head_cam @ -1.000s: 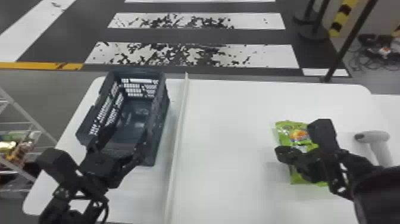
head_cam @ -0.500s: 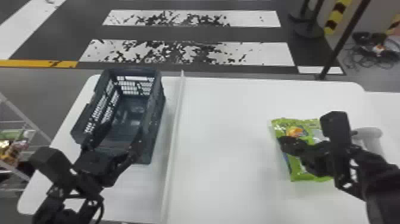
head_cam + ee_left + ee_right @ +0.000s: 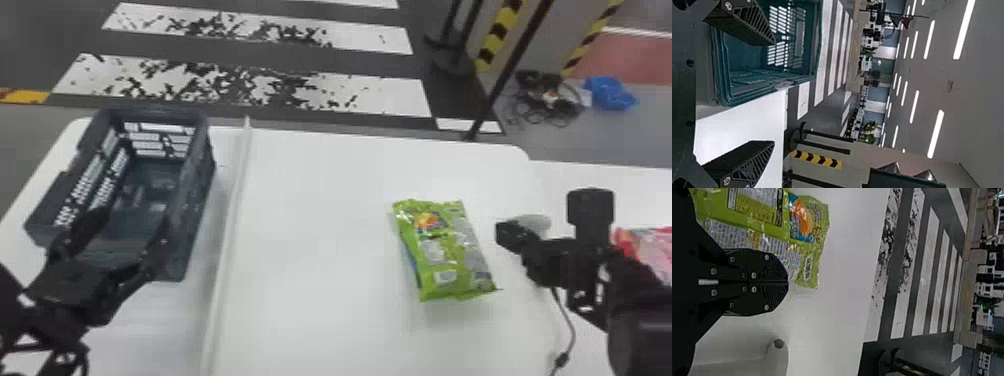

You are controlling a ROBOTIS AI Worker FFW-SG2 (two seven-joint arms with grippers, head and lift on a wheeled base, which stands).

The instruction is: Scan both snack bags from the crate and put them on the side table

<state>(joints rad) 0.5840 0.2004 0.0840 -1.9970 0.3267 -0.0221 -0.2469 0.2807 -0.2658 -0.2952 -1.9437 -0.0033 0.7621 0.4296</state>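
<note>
On white tabletop (image 3: pixel 320 210), green snack bag (image 3: pixel 445 250) looks light, soft, prob slippery; I'd pinch mid-body; R gripper (image 3: pixel 788 282) jaws together, L gripper (image 3: pixel 774 93) jaws apart.

Large indoor hall, probably a test floor or lab; its exact use cannot be told. Worn white crosswalk stripes (image 3: pixel 375 95) mark the dark floor at twelve o'clock from the robot; a yellow-and-black striped post (image 3: pixel 499 32) and tangled cables (image 3: pixel 542 102) occupy one o'clock. The left wrist view shows long ceiling lights (image 3: pixel 964 29) and greenery (image 3: pixel 869 126).
</note>
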